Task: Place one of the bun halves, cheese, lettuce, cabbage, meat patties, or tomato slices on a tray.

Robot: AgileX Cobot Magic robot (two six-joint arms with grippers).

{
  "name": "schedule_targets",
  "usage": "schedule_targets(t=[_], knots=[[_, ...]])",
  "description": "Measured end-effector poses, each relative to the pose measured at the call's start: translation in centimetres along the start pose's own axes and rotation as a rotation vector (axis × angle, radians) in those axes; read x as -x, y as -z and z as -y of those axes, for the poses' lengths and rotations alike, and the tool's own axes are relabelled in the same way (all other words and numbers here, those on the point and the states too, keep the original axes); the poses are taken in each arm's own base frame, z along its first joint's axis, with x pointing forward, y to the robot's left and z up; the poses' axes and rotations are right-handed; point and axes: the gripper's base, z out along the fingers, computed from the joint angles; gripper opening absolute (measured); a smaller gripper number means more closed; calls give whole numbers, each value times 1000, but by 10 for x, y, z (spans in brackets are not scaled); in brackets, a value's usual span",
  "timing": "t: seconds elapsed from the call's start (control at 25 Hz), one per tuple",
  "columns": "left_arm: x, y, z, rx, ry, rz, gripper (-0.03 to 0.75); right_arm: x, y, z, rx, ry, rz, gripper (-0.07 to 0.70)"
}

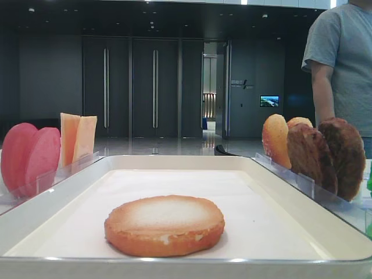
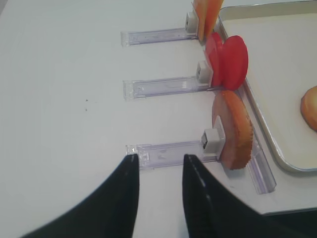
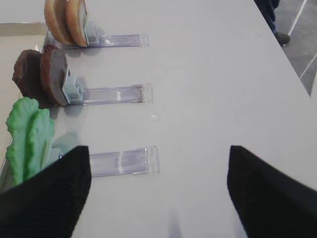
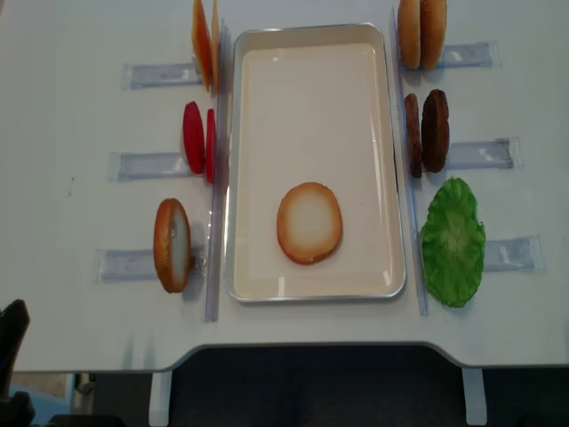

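One bun half (image 4: 308, 222) lies flat, pale face up, on the white tray (image 4: 311, 89), also low in the front view (image 1: 164, 225). Left of the tray, cheese (image 4: 204, 40), tomato slices (image 4: 197, 138) and another bun half (image 2: 233, 129) stand on edge in clear holders. To its right stand two more bun halves (image 4: 421, 34), meat patties (image 4: 427, 131) and green lettuce (image 4: 453, 240). No cabbage shows. My left gripper (image 2: 159, 161) hangs over bare table beside the holder, jaws narrowly apart and empty. My right gripper (image 3: 158, 153) is wide open over bare table beyond the lettuce (image 3: 29, 134).
Clear plastic holder rails (image 4: 133, 165) stick out from both long sides of the tray. A person in a grey shirt (image 1: 343, 64) stands behind the table at the right. The table's front edge (image 4: 293, 342) runs just below the tray.
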Motion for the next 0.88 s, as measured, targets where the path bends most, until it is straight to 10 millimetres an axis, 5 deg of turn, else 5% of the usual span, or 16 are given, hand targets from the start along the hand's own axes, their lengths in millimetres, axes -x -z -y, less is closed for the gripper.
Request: schedule_targets(t=[0.88], knots=[[0, 0, 0, 0, -1, 0, 218, 0, 0, 0, 0, 0, 0, 547]])
